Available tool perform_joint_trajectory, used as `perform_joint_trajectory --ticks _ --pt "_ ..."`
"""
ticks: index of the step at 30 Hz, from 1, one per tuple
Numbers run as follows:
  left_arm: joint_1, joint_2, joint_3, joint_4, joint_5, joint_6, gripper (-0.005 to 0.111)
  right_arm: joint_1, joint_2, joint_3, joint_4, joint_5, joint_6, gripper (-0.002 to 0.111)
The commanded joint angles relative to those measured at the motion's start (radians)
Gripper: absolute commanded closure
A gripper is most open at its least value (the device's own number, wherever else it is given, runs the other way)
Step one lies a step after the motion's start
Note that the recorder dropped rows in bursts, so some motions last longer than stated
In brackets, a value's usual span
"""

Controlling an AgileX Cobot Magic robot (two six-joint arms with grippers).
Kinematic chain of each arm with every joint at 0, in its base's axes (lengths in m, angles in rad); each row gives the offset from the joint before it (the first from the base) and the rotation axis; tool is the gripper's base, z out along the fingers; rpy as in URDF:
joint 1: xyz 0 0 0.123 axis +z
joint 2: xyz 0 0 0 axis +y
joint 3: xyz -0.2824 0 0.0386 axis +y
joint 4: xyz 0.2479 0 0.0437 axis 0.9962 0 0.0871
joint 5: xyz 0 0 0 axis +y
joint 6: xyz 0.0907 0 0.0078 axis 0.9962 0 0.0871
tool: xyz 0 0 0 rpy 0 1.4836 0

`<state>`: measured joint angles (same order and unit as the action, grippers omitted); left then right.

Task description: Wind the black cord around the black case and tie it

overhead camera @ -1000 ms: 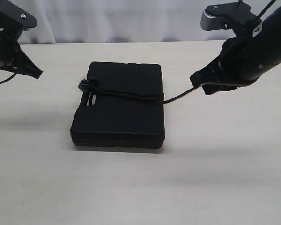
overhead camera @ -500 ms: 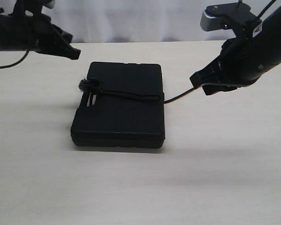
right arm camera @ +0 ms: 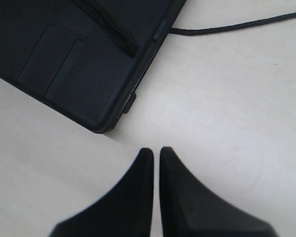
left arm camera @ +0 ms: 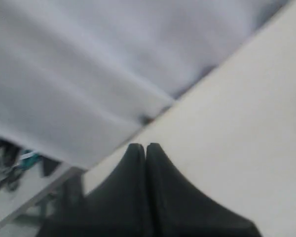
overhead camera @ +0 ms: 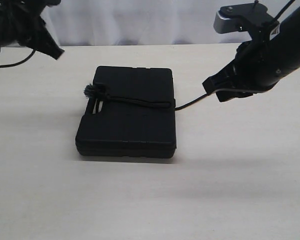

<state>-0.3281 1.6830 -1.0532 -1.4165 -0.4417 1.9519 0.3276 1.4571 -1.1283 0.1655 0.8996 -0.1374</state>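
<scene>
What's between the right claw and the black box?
Only the black cord crossing bare table, from the black case toward the right gripper; the exterior view shows it.

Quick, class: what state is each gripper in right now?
Left gripper: closed, holding nothing.
Right gripper: closed, holding nothing; the black cord lies apart from it.

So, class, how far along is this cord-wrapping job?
Done: the thin black braided cord lies across the flat matte black plastic case, frayed knot at one edge. In hand: nothing; left gripper and right gripper are shut, empty, off the case. Left: the tail trails loose on the pale table; no tie shows.
</scene>
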Motion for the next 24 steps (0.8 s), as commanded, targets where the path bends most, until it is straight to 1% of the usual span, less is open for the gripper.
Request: perform_joint_trajectory --ticks 1,2,3,4,5,6,7,8,9,10,11,13,15,17,19,21,23,24 --pt "-0.015 -0.067 0.058 0.342 -0.084 -0.578 0.107 0.001 -0.009 0.004 0.006 -0.004 -0.008 0.104" --pt "0.000 -0.083 0.069 0.478 0.017 -0.752 0.107 0.001 -0.009 0.004 0.006 -0.004 -0.008 0.104" --pt "0.012 -0.091 0.072 0.711 0.097 -1.036 0.107 0.001 -0.009 0.004 0.006 -0.002 -0.008 0.104" --pt "0.014 -0.096 0.074 0.968 0.126 -1.342 0.107 0.001 -0.009 0.004 0.006 -0.002 -0.008 0.104" --pt "0.014 -0.098 0.078 1.213 0.126 -1.578 0.107 0.001 -0.009 0.004 0.006 -0.001 -0.008 0.104" --pt "0.014 -0.100 0.086 1.443 0.095 -1.858 0.107 0.001 -0.009 0.004 0.006 0.002 -0.008 0.104" --pt "0.014 -0.100 0.091 1.659 0.043 -2.102 0.107 0.001 -0.009 0.004 0.006 0.005 -0.008 0.104" --pt "0.014 -0.094 0.092 1.820 -0.018 -2.281 0.107 0.001 -0.009 0.004 0.006 0.007 -0.008 0.104" --pt "0.014 -0.088 0.090 1.984 -0.056 -2.390 0.107 0.001 -0.009 0.004 0.006 0.007 -0.008 0.104" --pt "0.014 -0.081 0.077 2.077 -0.050 -2.448 0.107 0.001 -0.009 0.004 0.006 0.007 -0.008 0.104" --pt "0.007 -0.075 0.064 2.121 -0.008 -2.484 0.107 0.001 -0.009 0.004 0.006 0.007 -0.008 0.104" --pt "-0.006 -0.058 0.027 2.187 0.188 -2.503 0.107 0.001 -0.009 0.004 0.006 0.007 -0.008 0.104" --pt "-0.009 -0.038 0.004 2.282 0.344 -2.503 0.107 0.001 -0.009 0.004 0.006 0.007 -0.008 0.104" --pt "-0.009 -0.024 0.004 2.342 0.442 -2.503 0.107 0.001 -0.009 0.004 0.006 0.005 -0.008 0.104" --pt "-0.009 -0.013 0.013 2.365 0.464 -2.490 0.107 0.001 -0.009 0.004 0.006 0.003 -0.008 0.104" --pt "-0.009 -0.008 0.036 2.366 0.408 -2.443 0.107 0.001 -0.009 0.004 0.006 0.003 -0.008 0.104" --pt "-0.009 -0.006 0.053 2.376 0.360 -2.445 0.107 0.001 -0.009 0.004 0.006 0.003 -0.008 0.104" --pt "-0.009 -0.001 0.053 2.376 0.360 -2.452 0.107 0.001 -0.009 0.004 0.006 0.003 -0.008 0.104"
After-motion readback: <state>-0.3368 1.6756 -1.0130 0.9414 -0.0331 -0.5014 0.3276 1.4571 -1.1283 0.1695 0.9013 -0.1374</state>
